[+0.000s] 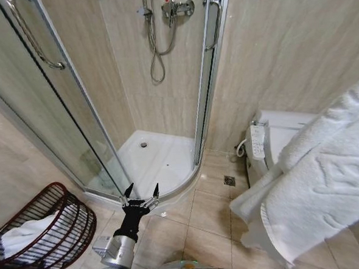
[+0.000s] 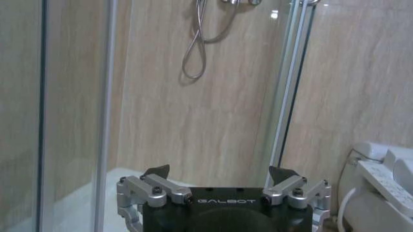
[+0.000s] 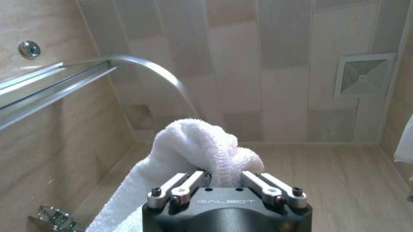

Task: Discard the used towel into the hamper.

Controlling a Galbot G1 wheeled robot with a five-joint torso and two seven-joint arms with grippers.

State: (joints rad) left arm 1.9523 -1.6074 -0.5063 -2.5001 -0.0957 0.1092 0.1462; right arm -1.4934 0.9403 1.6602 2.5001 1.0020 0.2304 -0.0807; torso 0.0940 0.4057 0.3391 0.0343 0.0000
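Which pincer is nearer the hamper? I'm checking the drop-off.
Left. The left pincer hangs open just right of the hamper; the right pincer, clamping the towel, is raised far across.

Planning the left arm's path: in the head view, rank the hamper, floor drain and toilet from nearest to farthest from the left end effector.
From the left end effector, open, low centre:
1. Hamper, to its left, white cloth inside.
2. Floor drain, to its right; nearly as close.
3. Toilet, farther right.
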